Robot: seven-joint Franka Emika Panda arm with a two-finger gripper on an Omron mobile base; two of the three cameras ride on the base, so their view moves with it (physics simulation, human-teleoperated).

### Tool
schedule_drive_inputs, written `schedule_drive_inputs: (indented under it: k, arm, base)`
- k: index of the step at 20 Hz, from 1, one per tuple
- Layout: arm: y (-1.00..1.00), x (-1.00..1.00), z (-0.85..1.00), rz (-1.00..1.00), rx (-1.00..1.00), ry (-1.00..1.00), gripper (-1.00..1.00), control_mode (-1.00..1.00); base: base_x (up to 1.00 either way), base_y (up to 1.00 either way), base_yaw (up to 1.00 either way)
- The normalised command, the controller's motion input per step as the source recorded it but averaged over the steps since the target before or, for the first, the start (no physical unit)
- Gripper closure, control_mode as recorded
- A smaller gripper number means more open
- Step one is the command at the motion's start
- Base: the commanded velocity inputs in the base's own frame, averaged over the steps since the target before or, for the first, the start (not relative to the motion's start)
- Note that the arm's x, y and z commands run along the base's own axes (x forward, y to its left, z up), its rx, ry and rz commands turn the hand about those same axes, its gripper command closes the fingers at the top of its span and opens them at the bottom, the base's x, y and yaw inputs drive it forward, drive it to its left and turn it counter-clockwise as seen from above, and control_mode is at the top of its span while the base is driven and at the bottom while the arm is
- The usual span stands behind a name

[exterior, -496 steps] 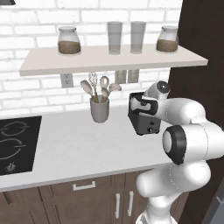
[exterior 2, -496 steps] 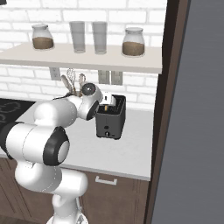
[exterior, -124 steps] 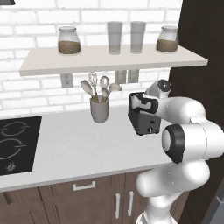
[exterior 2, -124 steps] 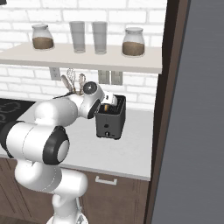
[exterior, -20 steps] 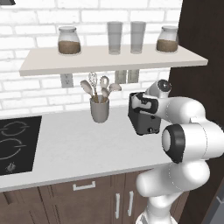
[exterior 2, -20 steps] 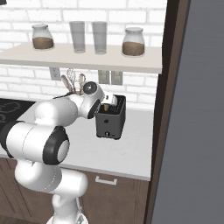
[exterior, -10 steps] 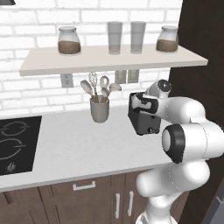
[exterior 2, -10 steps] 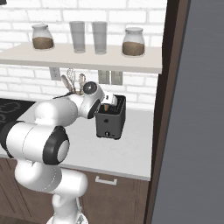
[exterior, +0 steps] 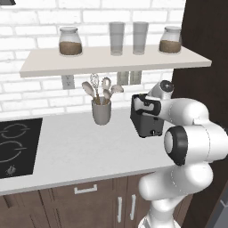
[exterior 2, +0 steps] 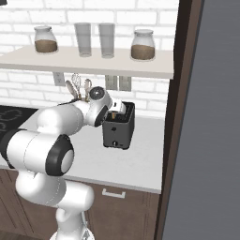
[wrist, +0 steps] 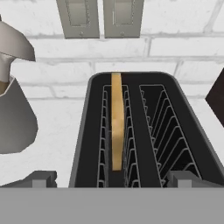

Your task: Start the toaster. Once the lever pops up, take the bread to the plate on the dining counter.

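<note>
The black toaster (exterior: 150, 125) (exterior 2: 117, 134) stands on the white worktop against the brick wall. From above, its two slots show, and the tan bread (wrist: 116, 122) stands on edge in the left slot of the toaster (wrist: 86, 144). My gripper (wrist: 113, 179) hovers just over the toaster's near top edge, open, with its fingertips (wrist: 41, 178) spread wider than both slots and nothing between them. In the base views the hand (exterior: 148, 105) (exterior 2: 110, 112) sits at the toaster's top. The plate and the dining counter are out of view.
A grey utensil cup (exterior: 101, 112) (wrist: 13, 118) stands just left of the toaster. A black cooktop (exterior: 15, 147) lies far left. A shelf (exterior: 116, 61) with jars and glasses hangs overhead. A dark tall cabinet (exterior 2: 183, 117) closes off the right side.
</note>
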Motion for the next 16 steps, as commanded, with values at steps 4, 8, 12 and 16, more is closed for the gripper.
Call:
schedule_drive_inputs:
  k: [4, 8, 12, 16]
  arm:
    - [0.0, 0.0, 0.0, 0.0, 0.0, 0.08, -1.0, -1.0]
    - [0.0, 0.0, 0.0, 0.0, 0.0, 0.01, -1.0, -1.0]
    - [0.0, 0.0, -0.16, 0.0, 0.0, 0.0, -1.0, -1.0]
    - [0.0, 0.02, -0.19, 0.0, 0.0, 0.0, -1.0, -1.0]
  base:
    - [0.0, 0.0, 0.0]
    - [0.0, 0.0, 0.0]
    - [0.0, 0.0, 0.0]
    - [0.0, 0.0, 0.0]
